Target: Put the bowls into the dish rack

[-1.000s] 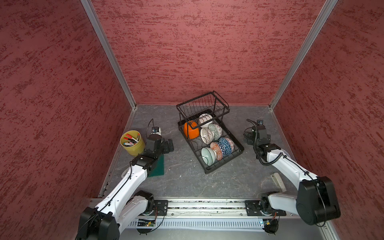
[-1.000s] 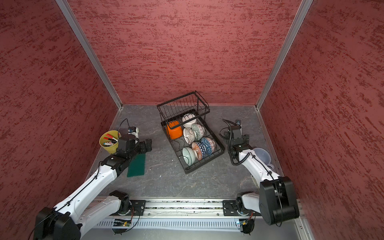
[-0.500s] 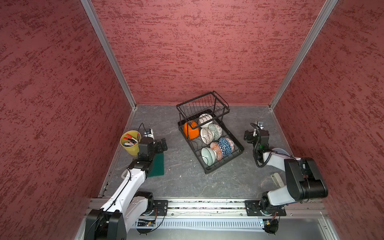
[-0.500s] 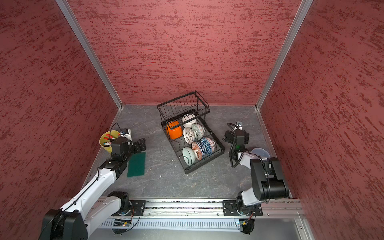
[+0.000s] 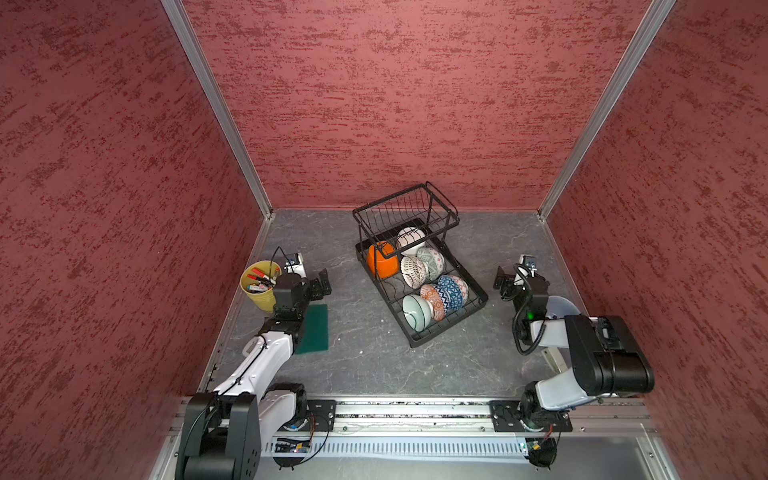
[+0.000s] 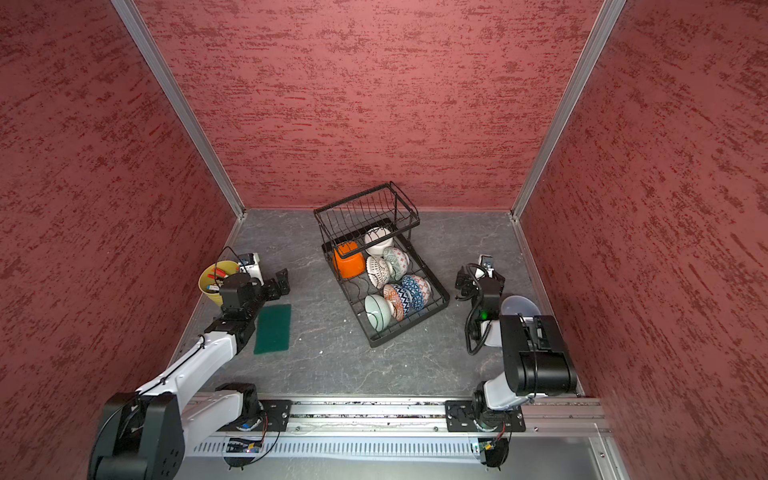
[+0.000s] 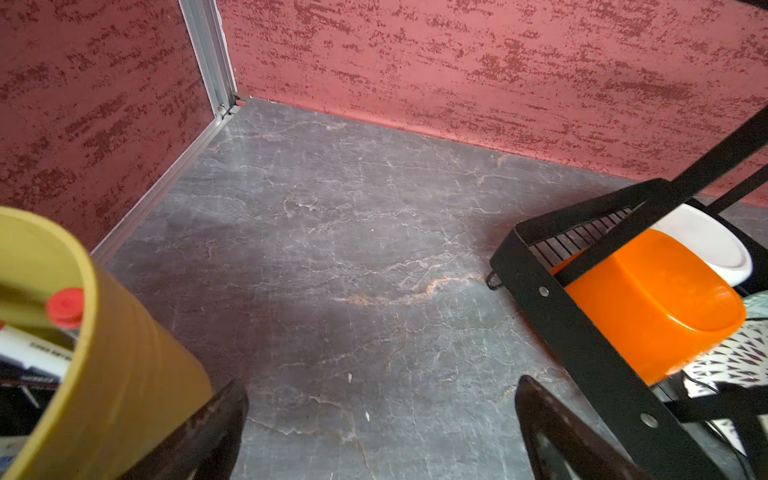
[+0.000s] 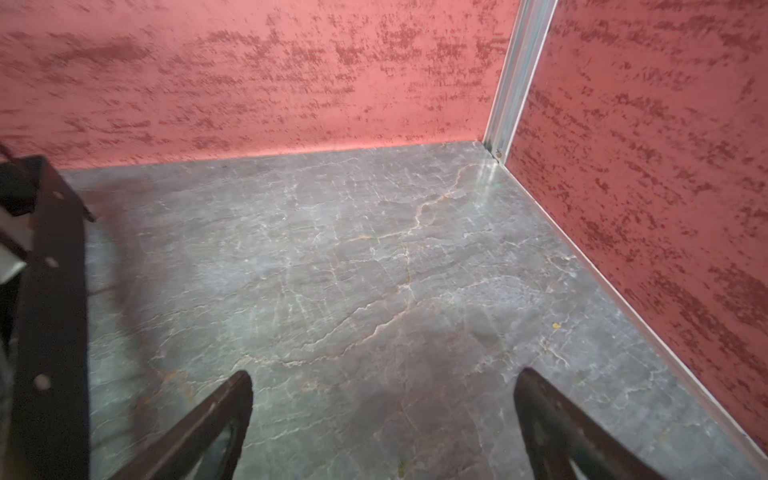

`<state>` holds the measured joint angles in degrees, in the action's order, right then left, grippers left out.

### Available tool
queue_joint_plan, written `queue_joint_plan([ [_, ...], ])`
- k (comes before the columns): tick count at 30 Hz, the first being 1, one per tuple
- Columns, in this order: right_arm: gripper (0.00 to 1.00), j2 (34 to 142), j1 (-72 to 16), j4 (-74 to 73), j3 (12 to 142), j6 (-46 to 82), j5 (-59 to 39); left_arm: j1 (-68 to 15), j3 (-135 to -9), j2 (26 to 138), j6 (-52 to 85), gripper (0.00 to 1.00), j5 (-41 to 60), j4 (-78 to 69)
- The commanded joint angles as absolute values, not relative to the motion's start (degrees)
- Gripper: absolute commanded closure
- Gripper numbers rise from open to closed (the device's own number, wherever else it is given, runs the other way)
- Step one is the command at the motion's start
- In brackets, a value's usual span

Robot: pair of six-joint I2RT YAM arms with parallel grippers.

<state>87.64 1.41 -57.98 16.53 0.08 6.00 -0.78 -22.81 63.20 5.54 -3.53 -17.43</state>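
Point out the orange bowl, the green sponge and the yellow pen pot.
orange bowl (image 5: 384, 266), in a top view, on its outer wall.
green sponge (image 5: 318, 330), in a top view, mid top face.
yellow pen pot (image 5: 259, 299), in a top view, on its outer wall.

Pale blue-grey vessel (image 5: 562, 304) half hidden behind right arm (image 5: 548, 332); shape unclear. Small pale object (image 5: 553, 358) beneath same arm, unidentifiable. Green pad (image 5: 318, 328) partly covered by left arm (image 5: 270, 353). Yellow pot (image 7: 120, 353) cut off by left wrist view's edge; print on pens (image 7: 37, 349) unreadable. Dish rack (image 8: 50, 316) blurred and cropped in right wrist view. White bowl (image 5: 411, 243) partly screened by basket wires.
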Motion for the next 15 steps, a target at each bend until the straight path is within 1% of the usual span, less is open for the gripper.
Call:
queue_joint_plan([
  [1, 0.01, 88.35, 1.56, -72.77, 12.33, -0.46, 1.86, 0.42, -21.46, 67.5, 3.33, 0.01, -3.67, -30.49],
  [3, 0.01, 89.02, 1.56, -74.15, 12.21, -0.26, 2.72, 0.65, -21.12, 70.76, 2.65, 0.01, -3.1, -34.51],
  [6, 0.01, 88.97, 1.58, -70.97, 13.91, 0.12, 3.75, 1.66, -20.33, 76.0, 2.69, 0.01, -0.75, -41.51],
  [8, 0.01, 88.8, 1.56, -67.34, 15.71, 0.94, 5.51, 2.31, -21.56, 76.98, 2.16, 0.01, 0.57, -40.63],
  [9, 0.01, 88.83, 1.58, -67.3, 15.81, 1.1, 5.76, 2.49, -21.28, 77.95, 1.43, 0.01, 0.78, -42.45],
  [12, 0.01, 88.82, 1.69, -66.92, 15.86, 2.01, 7.95, 3.67, -20.11, 83.35, 2.17, 0.0, 2.05, -50.16],
  [14, 0.01, 88.87, 1.63, -67.77, 15.58, 2.14, 8.85, 3.63, -20.04, 88.11, 2.29, 0.0, 0.9, -55.23],
  [15, 0.01, 88.81, 1.66, -67.61, 15.57, 2.28, 9.24, 3.2, -20.03, 87.58, 2.02, 0.0, 0.73, -53.55],
])
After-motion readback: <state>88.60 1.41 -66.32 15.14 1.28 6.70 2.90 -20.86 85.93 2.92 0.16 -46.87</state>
